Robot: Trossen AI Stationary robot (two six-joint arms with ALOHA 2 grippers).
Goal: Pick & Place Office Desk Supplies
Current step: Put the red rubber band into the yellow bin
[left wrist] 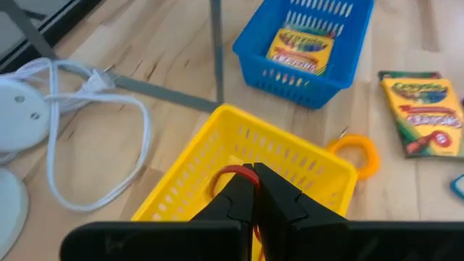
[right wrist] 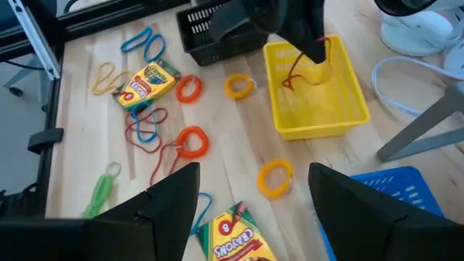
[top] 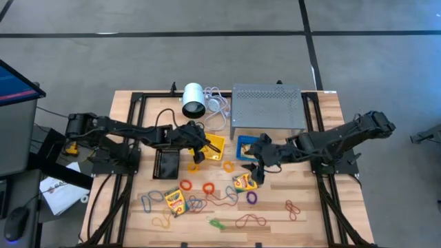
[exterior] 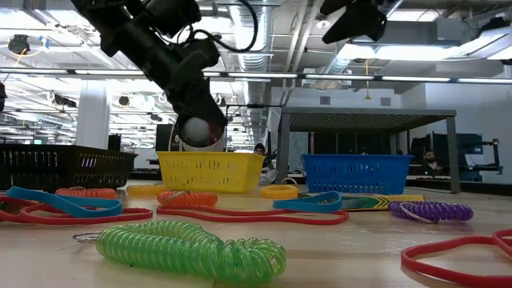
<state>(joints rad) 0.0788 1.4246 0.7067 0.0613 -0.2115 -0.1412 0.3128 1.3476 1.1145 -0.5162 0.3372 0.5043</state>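
Note:
My left gripper [top: 200, 150] is shut on a thin red rubber band [left wrist: 226, 172] above the yellow tray [top: 215, 143]. The right wrist view shows the band [right wrist: 293, 72] dangling over that tray [right wrist: 319, 123]. My right gripper [right wrist: 250, 210] is open and empty, over the table near the blue tray [top: 246, 146]. One crayon box [left wrist: 301, 47] lies in the blue tray. A second crayon box [top: 244, 181] lies on the table below my right gripper. A third crayon box [top: 175, 201] lies on the table among loose coloured bands and rings. My left gripper pinches the red rubber band's upper part [left wrist: 235, 171] between its two shut fingertips, coming from above. The band hangs slack below the fingers as a loop [right wrist: 290, 78] over the inside of the yellow tray.
A black tray [top: 167, 164] stands left of the yellow one. A white cylinder with a cable [top: 193, 98] and a grey perforated rack [top: 268, 107] stand at the far edge. Loose bands, orange and yellow rings [right wrist: 275, 176] and a green coil [exterior: 192, 248] lie across the near table.

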